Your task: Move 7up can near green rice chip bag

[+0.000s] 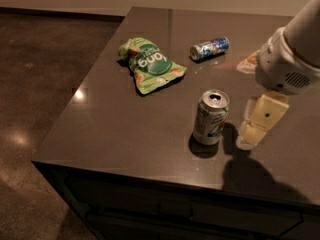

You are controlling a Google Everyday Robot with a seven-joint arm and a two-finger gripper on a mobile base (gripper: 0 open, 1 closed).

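Claw beside the upright 7up can, on the can's right

The 7up can (211, 118) stood upright on the dark worktop (115, 129), toward the front edge, its silver top opened. The claw (250, 134) hung just to the right of it – close, with a narrow gap showing between them – and its cream-coloured tip pointed down at the worktop surface. Whether the claw was open or closed could not be told from this angle; it held nothing that could be seen. The white arm (292, 54) came in from the upper right corner. The green rice chip bag (151, 66) lay flat and crinkled farther back and to the left, well apart from the 7up can. A slimmer blue-and-silver can (210, 48) lay on its side behind, to the right of the bag – separate from both. The claw's shadow fell on the worktop near the front edge.
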